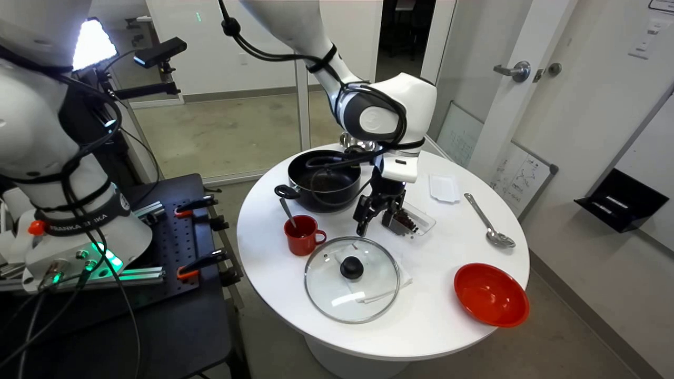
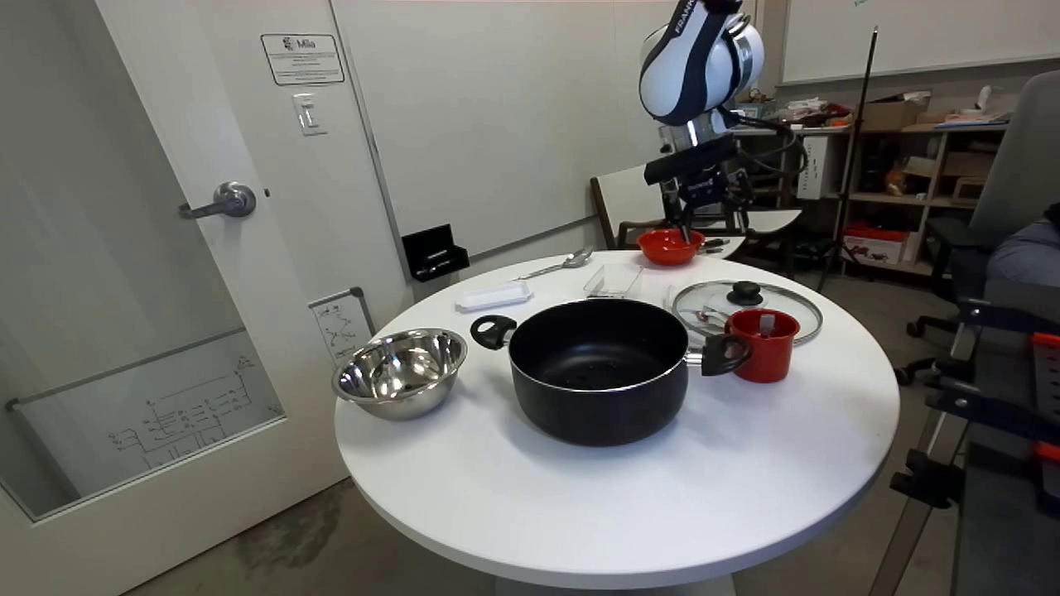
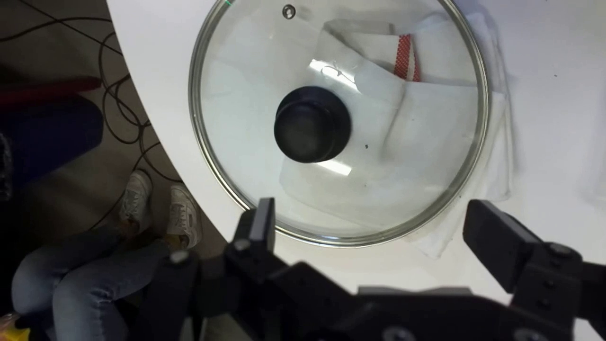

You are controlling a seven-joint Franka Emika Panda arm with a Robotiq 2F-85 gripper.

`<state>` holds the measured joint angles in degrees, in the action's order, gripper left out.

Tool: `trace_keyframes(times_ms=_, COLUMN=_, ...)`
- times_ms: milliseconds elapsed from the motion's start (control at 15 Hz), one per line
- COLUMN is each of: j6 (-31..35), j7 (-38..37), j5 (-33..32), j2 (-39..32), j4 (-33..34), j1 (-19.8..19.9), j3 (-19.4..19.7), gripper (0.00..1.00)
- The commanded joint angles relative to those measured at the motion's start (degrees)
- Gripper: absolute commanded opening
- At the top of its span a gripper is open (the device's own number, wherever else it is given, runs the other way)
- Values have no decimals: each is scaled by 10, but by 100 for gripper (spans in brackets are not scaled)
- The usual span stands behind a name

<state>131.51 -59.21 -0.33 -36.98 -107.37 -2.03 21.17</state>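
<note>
The black two-fingered gripper (image 3: 369, 215) hangs above the round white table (image 2: 580, 497) with its fingers (image 3: 494, 241) spread wide, just air between them, gripping nothing and, as far as I can see, touching nothing. Nearest to it, showing right beyond the fingertips in the wrist view, is the round metal-rimmed clear glass lid (image 3: 369, 166), lying with its black knob (image 3: 310, 127) upward. Through the glass I can make out a folded white cloth (image 3: 494, 175) with a red band, part of it poking out past the lid's edge. Just beside the lid stands a red mug (image 1: 303, 243) with a grey-handled utensil (image 1: 287, 211) leaning in it, and next to that a deep, two-handled black pot (image 2: 596, 414). Near the gripper in an exterior view sits a clear rectangular plastic tray (image 1: 424, 217), partly hidden behind it. Farther along are a shallow white rectangular dish (image 1: 444, 188), a long metal serving spoon (image 1: 489, 226) and, by the table's edge, a wide red bowl (image 1: 492, 292). A shiny steel bowl (image 2: 402, 404) stands near the pot, on the side away from the mug.
</note>
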Motion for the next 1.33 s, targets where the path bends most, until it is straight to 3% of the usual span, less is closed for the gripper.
trace_keyframes(times_ms=0, j6=-16, j7=19, j5=10, j2=7, j4=10, j1=38, j3=-33, gripper=100)
trace_keyframes(times_ms=400, j6=101, j7=84, j5=48, j2=79, j4=-138, j1=109, j3=-36, gripper=100)
trace_keyframes(times_ms=600, j6=226, j7=162, j5=67, j2=110, j4=-241, j1=144, j3=-42, gripper=100)
trace_keyframes(times_ms=933, j6=334, j7=263, j5=92, j2=121, j4=-335, j1=147, j3=-51, gripper=100)
trace_keyframes(times_ms=1267, j6=387, j7=312, j5=153, j2=138, j4=-356, j1=144, j3=-100, gripper=100)
